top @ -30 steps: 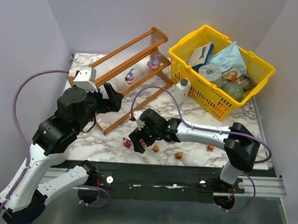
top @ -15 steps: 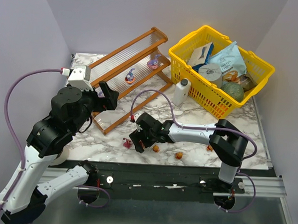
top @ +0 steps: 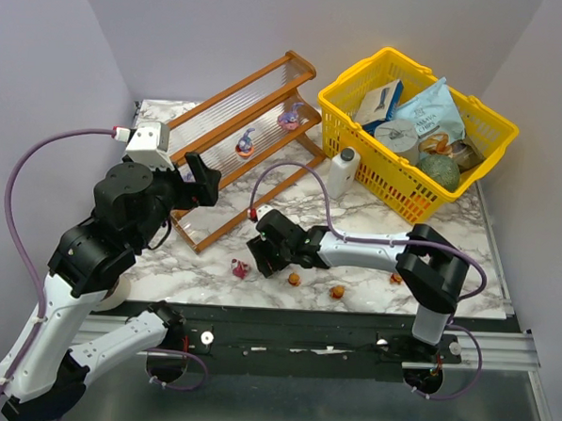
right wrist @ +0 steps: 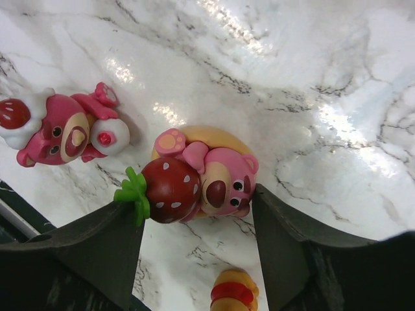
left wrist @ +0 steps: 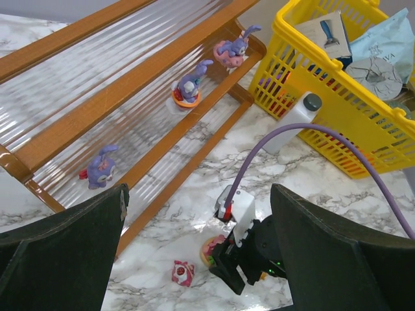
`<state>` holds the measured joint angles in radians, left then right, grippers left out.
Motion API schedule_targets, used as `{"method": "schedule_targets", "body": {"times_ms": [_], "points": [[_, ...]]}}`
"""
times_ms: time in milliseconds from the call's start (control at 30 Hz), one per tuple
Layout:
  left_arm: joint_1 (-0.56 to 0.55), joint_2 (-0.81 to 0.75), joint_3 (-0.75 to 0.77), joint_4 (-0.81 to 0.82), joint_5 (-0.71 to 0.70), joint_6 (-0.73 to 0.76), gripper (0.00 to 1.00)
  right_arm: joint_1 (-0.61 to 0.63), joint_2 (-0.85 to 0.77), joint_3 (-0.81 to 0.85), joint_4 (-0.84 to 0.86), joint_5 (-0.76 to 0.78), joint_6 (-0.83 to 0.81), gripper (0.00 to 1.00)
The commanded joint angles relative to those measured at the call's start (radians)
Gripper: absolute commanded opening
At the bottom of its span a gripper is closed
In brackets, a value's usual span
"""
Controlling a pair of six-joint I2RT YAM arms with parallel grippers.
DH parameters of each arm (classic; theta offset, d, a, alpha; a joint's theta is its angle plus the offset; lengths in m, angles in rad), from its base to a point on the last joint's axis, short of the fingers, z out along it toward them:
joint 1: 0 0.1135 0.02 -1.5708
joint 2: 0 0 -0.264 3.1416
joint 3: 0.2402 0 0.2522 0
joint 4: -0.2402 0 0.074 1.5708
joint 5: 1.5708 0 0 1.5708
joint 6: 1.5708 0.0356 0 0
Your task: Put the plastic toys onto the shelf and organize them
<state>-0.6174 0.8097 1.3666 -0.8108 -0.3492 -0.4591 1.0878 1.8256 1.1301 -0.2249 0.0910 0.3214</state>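
My right gripper point(right wrist: 198, 202) is low over the marble table, its jaws closed on a pink bear toy with a red strawberry point(right wrist: 207, 178) that rests on the table. Another pink toy point(right wrist: 61, 126) lies just beside it, and an orange one point(right wrist: 235, 291) sits nearer. From above, the right gripper point(top: 262, 259) covers the bear, with the pink toy point(top: 239, 270) to its left. The shelf point(top: 232, 106) holds purple toys point(left wrist: 101, 170) point(left wrist: 189, 86) point(left wrist: 231, 50). My left gripper point(left wrist: 198, 194) hangs open and empty above the shelf's near end.
A yellow basket point(top: 393, 56) of packaged goods stands at the back right, with a small white bottle point(top: 341, 171) against it. Orange toys point(top: 295, 279) point(top: 337, 291) point(top: 396, 278) lie along the table's front edge. A purple cable arches over the right arm.
The right gripper's jaws have narrowed around the pink bear toy, and the arm has stretched lower. The left arm has drawn back slightly, still open.
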Motion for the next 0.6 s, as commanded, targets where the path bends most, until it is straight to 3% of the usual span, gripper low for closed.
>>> {"method": "schedule_targets", "body": {"times_ms": [0, 300, 567], "points": [[-0.005, 0.003, 0.031, -0.014, -0.037, 0.023, 0.99, 0.006, -0.040, 0.033, 0.025, 0.102, 0.008, 0.50], [-0.005, 0.029, 0.063, -0.030, -0.039, 0.048, 0.99, 0.006, 0.033, 0.184, 0.056, 0.151, -0.057, 0.50], [-0.005, 0.049, 0.111, -0.059, -0.043, 0.069, 0.99, 0.006, 0.161, 0.307, 0.176, 0.072, -0.076, 0.50]]}}
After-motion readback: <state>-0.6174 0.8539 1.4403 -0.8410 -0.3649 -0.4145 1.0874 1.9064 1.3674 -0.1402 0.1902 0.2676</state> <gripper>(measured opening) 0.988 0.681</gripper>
